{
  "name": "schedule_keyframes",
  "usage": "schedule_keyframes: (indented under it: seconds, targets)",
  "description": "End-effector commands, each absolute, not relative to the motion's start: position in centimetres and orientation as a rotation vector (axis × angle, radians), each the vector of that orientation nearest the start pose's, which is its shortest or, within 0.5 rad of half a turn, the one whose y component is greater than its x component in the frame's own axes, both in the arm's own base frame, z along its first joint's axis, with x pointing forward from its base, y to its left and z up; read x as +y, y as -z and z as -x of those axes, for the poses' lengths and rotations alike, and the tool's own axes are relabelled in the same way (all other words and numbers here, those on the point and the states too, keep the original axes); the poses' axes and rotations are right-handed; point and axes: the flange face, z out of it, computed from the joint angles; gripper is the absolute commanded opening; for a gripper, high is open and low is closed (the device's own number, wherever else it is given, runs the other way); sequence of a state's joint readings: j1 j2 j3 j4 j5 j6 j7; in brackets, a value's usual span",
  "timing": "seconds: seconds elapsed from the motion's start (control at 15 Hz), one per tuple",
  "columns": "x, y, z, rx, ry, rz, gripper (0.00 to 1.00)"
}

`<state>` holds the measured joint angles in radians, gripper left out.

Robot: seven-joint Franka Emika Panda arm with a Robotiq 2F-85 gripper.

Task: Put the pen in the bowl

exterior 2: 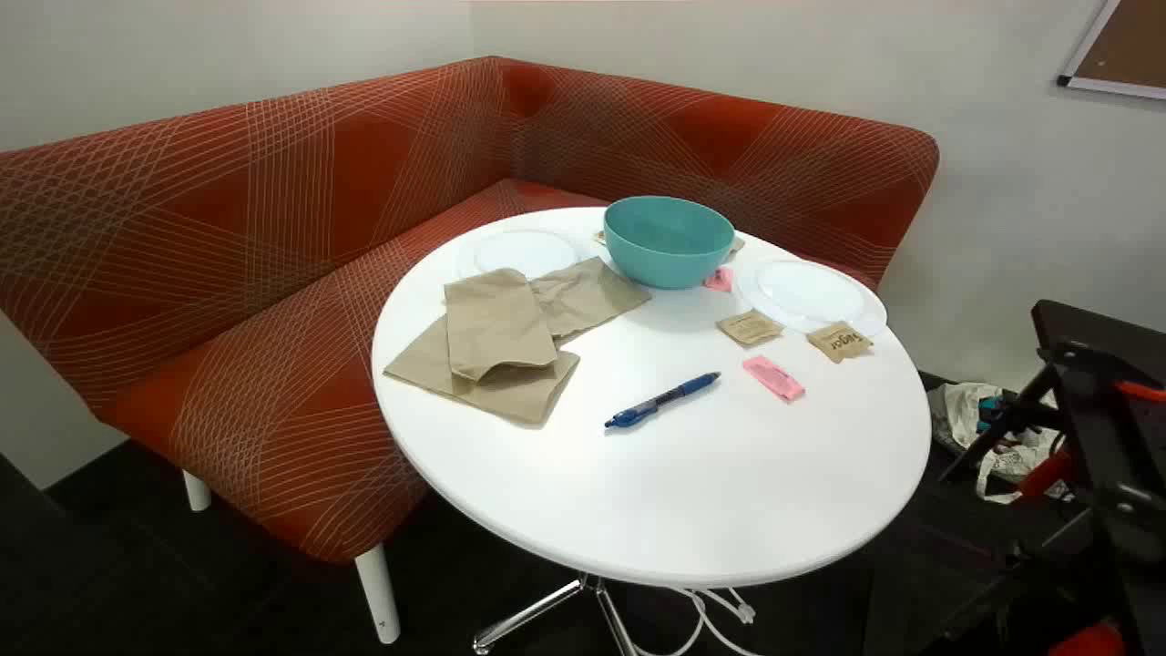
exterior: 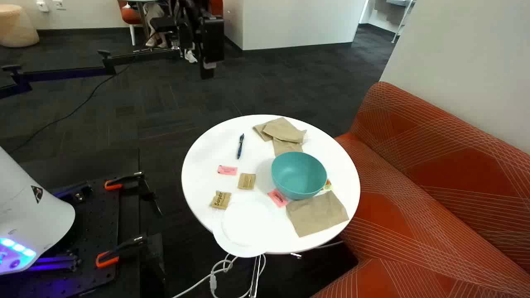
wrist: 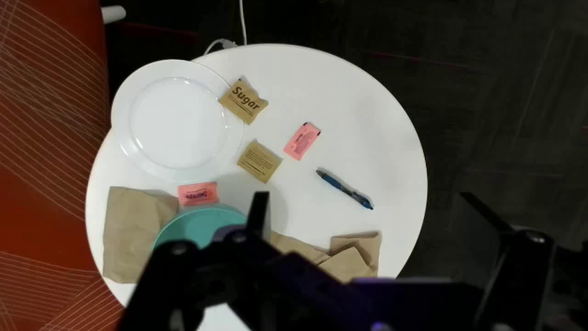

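The dark blue pen lies flat on the white round table, in both exterior views [exterior: 240, 146] [exterior 2: 663, 399] and the wrist view [wrist: 342, 188]. The teal bowl stands upright on the table in both exterior views [exterior: 298, 176] [exterior 2: 665, 269]; no object shows inside it. In the wrist view the bowl [wrist: 197, 225] is partly hidden by my gripper. My gripper [wrist: 365, 197] is open and empty, its fingers wide apart. It is high above the table, apart from the pen and bowl. In an exterior view my gripper [exterior: 208, 70] hangs beyond the table's far edge.
Brown folded napkins [exterior: 283, 130] lie near the pen and bowl; another napkin [exterior: 318, 213] lies on the bowl's other side. Pink packets [wrist: 302, 141], tan sugar packets [wrist: 243, 102] and a clear-white plate [wrist: 177, 122] lie on the table [exterior 2: 692, 510]. A red bench [exterior 2: 301, 319] borders it.
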<state>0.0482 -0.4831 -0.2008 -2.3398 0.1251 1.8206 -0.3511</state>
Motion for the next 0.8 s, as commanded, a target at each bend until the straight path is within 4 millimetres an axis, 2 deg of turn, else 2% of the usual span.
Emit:
schedule_keyframes:
  seconds: [0.0, 0.33, 0.47, 0.73]
  targets:
    - [-5.9, -51.0, -40.0, -0.276, 0.008, 2.910, 1.00]
    - [-5.5, -50.8, -40.4, -0.275, 0.030, 2.916, 1.00]
    - [-4.2, -50.2, -41.8, -0.353, 0.080, 2.900, 1.00]
    - [-0.1, -48.3, -44.8, -0.603, 0.159, 2.896, 1.00]
